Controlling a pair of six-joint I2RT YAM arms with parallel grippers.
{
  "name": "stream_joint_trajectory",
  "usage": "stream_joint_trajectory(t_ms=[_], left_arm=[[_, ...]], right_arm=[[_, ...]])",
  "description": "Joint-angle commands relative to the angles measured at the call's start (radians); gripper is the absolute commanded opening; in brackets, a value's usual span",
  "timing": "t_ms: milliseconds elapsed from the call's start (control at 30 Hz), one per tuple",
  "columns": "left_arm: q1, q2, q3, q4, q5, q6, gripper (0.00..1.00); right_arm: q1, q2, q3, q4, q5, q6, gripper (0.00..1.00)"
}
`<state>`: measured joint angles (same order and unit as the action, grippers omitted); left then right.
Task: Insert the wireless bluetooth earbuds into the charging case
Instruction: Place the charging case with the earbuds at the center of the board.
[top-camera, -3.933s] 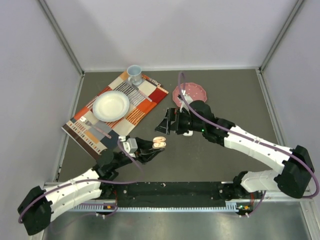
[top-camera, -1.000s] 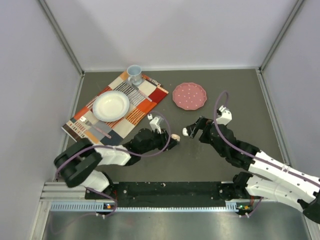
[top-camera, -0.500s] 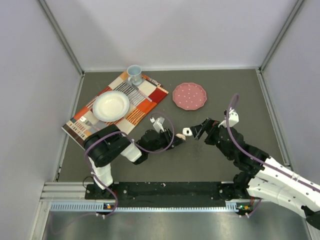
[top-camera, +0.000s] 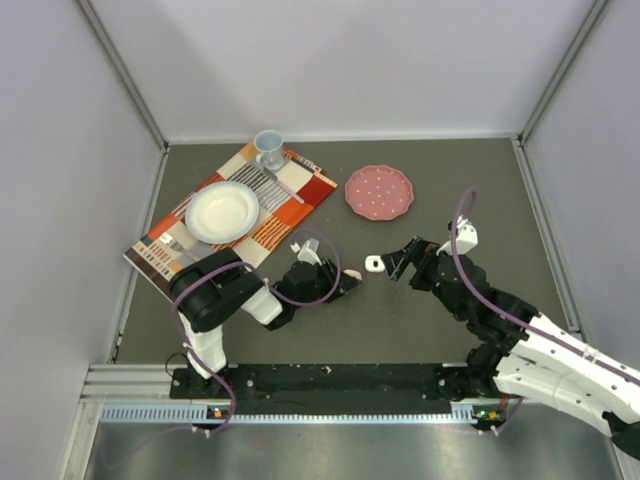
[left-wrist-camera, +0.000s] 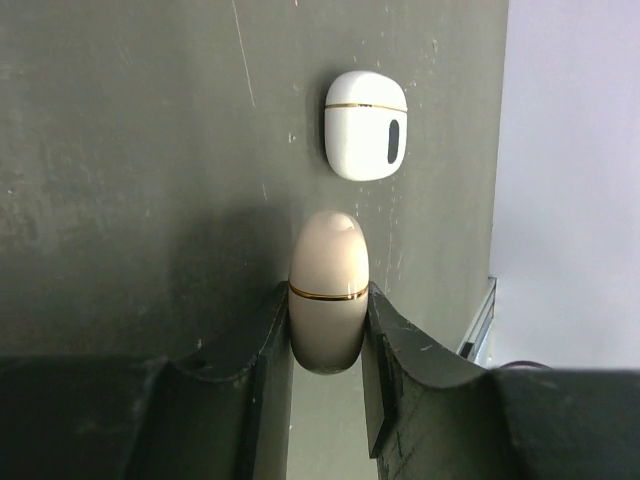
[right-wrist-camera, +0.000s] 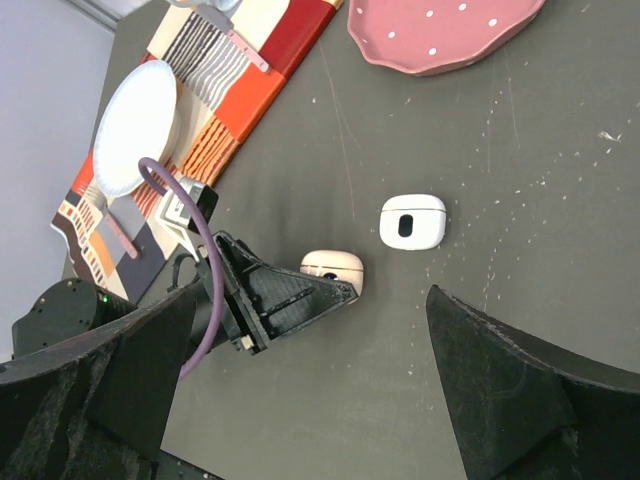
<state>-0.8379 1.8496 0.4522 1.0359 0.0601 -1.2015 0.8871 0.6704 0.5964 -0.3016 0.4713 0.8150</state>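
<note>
A closed peach charging case (left-wrist-camera: 328, 300) with a gold band sits between the jaws of my left gripper (left-wrist-camera: 327, 295), low over the table. It also shows in the right wrist view (right-wrist-camera: 333, 266). In the top view the left gripper (top-camera: 345, 283) covers most of it. A closed white charging case (top-camera: 373, 263) lies free on the table just beyond it, also seen in the left wrist view (left-wrist-camera: 366, 124) and the right wrist view (right-wrist-camera: 412, 221). My right gripper (top-camera: 402, 262) is wide open and empty just right of the white case. No earbuds are in view.
A striped placemat (top-camera: 290, 200) at the back left carries a white plate (top-camera: 222, 211), a cup (top-camera: 268, 150) and cutlery. A pink dotted plate (top-camera: 379, 191) lies behind the cases. The left arm's purple cable (right-wrist-camera: 205, 270) loops near its gripper.
The left arm has lowered the peach case to just over the table beside the white case, then drawn back slightly. The peach case, open earlier, is closed. The right gripper has backed off to the right.
</note>
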Motion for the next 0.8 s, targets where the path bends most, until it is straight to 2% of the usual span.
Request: stream_joint_trajectory(t_ms=[0,67,200,300,467,767], left_arm=[[0.006,-0.043,0.023,-0.088,-0.036,-0.012,0.19],[0.01,-0.044,0.019,-0.102,-0.039,-0.017,0.2],[0.013,-0.062,0.008,-0.128,-0.043,-0.017,0.33],[0.016,-0.088,0.014,-0.184,-0.051,0.006,0.37],[0.016,-0.115,0.005,-0.208,-0.049,0.036,0.54],[0.02,-0.174,-0.023,-0.277,-0.052,0.062,0.56]], right_arm=[[-0.01,0.009,0.011,0.004,0.023,-0.007,0.99],[-0.01,0.009,0.008,-0.001,0.027,0.006,0.99],[-0.01,0.008,0.006,-0.002,0.029,0.013,0.99],[-0.01,0.011,0.005,-0.005,0.033,0.012,0.99],[-0.01,0.012,0.005,-0.004,0.032,0.012,0.99],[-0.01,0.0,0.01,-0.011,0.029,0.012,0.99]])
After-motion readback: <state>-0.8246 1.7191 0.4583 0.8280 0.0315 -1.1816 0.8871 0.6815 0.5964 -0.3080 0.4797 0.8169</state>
